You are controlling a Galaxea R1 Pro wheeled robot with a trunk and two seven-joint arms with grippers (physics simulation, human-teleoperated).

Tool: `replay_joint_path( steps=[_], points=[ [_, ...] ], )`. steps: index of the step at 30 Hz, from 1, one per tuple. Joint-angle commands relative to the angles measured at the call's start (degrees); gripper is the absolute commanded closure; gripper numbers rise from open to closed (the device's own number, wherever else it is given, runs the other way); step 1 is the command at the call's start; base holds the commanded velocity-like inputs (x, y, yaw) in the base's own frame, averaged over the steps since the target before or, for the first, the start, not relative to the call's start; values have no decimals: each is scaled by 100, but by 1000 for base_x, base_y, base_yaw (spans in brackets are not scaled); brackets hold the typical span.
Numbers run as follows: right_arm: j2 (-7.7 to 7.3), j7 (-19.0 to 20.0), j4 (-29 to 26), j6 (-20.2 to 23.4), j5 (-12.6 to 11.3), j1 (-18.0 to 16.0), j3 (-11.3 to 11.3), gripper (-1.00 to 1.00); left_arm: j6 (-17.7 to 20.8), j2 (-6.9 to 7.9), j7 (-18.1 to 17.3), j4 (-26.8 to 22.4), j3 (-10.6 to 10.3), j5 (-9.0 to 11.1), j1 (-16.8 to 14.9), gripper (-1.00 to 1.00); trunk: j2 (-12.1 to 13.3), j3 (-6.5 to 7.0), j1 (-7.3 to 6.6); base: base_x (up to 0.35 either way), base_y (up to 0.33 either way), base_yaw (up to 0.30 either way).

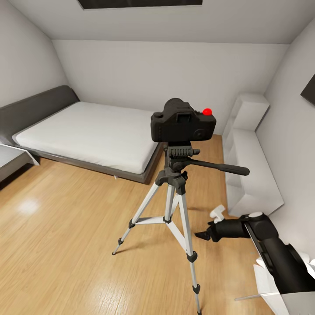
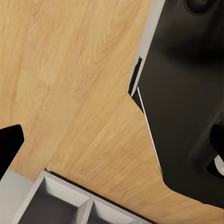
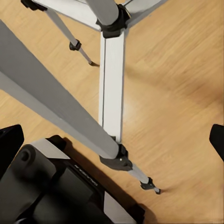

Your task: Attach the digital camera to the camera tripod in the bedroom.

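The digital camera (image 1: 183, 121), black with a red button on top, sits on the head of the camera tripod (image 1: 177, 175), which stands on the bedroom's wood floor in front of the bed. The tripod's black pan handle (image 1: 218, 167) points right. My right gripper (image 1: 209, 228) hangs low to the right of the tripod, open and holding nothing. In the right wrist view the silver tripod legs (image 3: 112, 79) run between that gripper's (image 3: 113, 142) spread fingertips. My left gripper (image 2: 113, 142) is open over bare floor, nothing between its fingers.
A grey bed (image 1: 87, 131) with a white mattress lies at the back left. A white shelf unit (image 1: 251, 170) lines the right wall. The left wrist view has my black base (image 2: 186, 93) and a grey compartmented unit (image 2: 60, 205).
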Motion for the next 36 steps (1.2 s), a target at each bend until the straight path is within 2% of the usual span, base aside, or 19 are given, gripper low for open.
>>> replay_joint_path(
  steps=[1, 6, 11, 16, 19, 25, 26, 27, 31, 36],
  points=[
    [-9, 50, 33, 5, 59, -5, 2, -100, 22, 1, 20, -5, -48, 40, -3, -100, -10, -9, 3, 0, 0, 0],
    [-32, 34, 225, -31, 66, -7, -6, -100, 22, 3, 20, -5, -47, 40, -3, -100, -10, -9, 3, 0, 0, 0],
    [-115, -30, 570, -119, 69, -6, -11, -100, 22, 6, 20, -5, -47, 40, -3, -100, -10, -9, 3, 0, 0, 0],
    [-255, -168, 1052, -469, 64, -7, -22, -100, 21, 5, 20, -9, -47, 40, -3, -100, -10, -9, 3, 0, 0, 0],
    [-316, -288, 1359, -760, 63, -5, -116, -100, 18, 3, 20, -19, -49, 35, -3, -100, -10, -9, 3, 0, 0, 0],
    [-370, -475, 1995, -1258, 62, -4, -624, -100, 15, -29, 20, -35, -52, 32, -3, -100, -10, -9, 3, 0, 0, 0],
    [-375, -490, 2088, -1319, 62, -4, -725, -100, 15, -41, 20, -34, -51, 32, -3, -100, -10, -9, 3, 0, 0, 0],
    [-385, -515, 2259, -1424, 65, -4, -921, -100, 14, -66, 20, -27, -50, 31, -3, -100, -10, -9, 3, 0, 0, 0],
    [-412, -546, 2549, -1585, 68, -4, -1281, -100, 14, -108, 20, -19, -48, 31, -3, -100, -10, -9, 3, 0, 0, 0],
    [-520, -616, 2883, -1709, 69, -7, -1652, -100, 14, -129, 20, -16, -48, 33, -3, -100, -10, -9, 3, 0, 0, 0]
  ],
)
